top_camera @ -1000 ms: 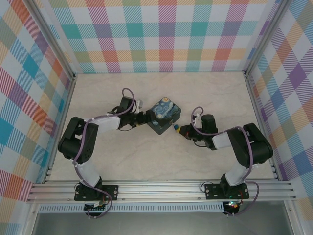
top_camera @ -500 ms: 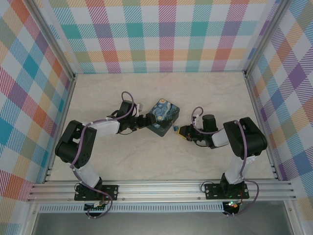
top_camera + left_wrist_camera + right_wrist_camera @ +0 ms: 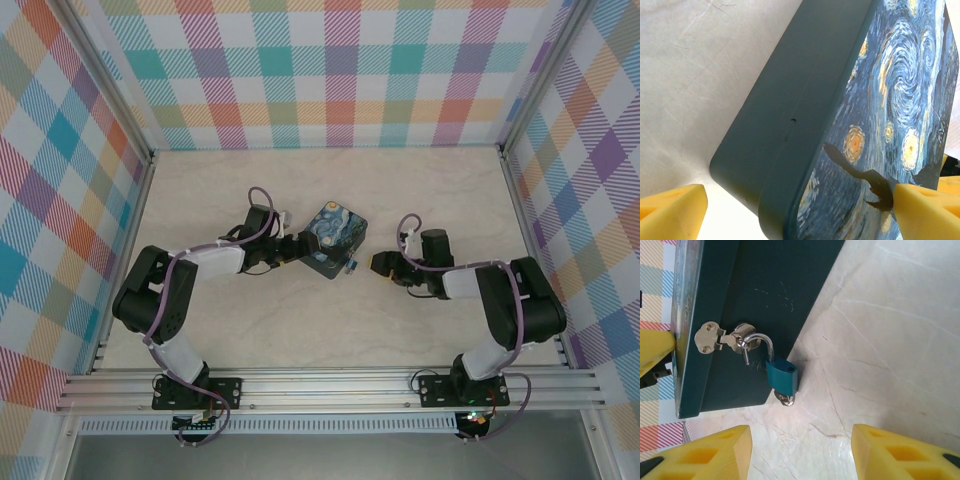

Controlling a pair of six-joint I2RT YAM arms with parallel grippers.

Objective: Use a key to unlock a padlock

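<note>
Tabletop (image 3: 440,190) carries everything. The starry-night tin (image 3: 335,232) sits mid-tabletop between the two arms. Left tool (image 3: 800,200) straddles the tin's near corner. One pad (image 3: 925,210) touches the painted lid, the other pad (image 3: 670,210) sits low beside the tin's bottom edge with a sliver of tabletop showing between. Can't tell if it is clamped or only bracketing. Likely reason: it steadies the tin so the lock side faces the other arm. Right tool (image 3: 800,452) has its jaws apart, grasping nothing, with bare tabletop between its fingers. It sits just short of the tin's front wall and lined up on the lock, likely because this arm does the key work. The padlock (image 3: 781,377) is straight ahead of the right tool, a bit toward its left finger, and hangs by its shackle (image 3: 762,340) from the silver hasp (image 3: 715,340) on the tin's wall. One shackle leg looks free of the blue body, so I judge it popped open, not certain. Long axis runs hasp to keyhole, shackle end away from the right tool, keyhole end pointing back at it, slightly slanted. The key (image 3: 785,400) sits in the keyhole in line with that axis, its head toward the right tool, untouched by either finger.
</note>
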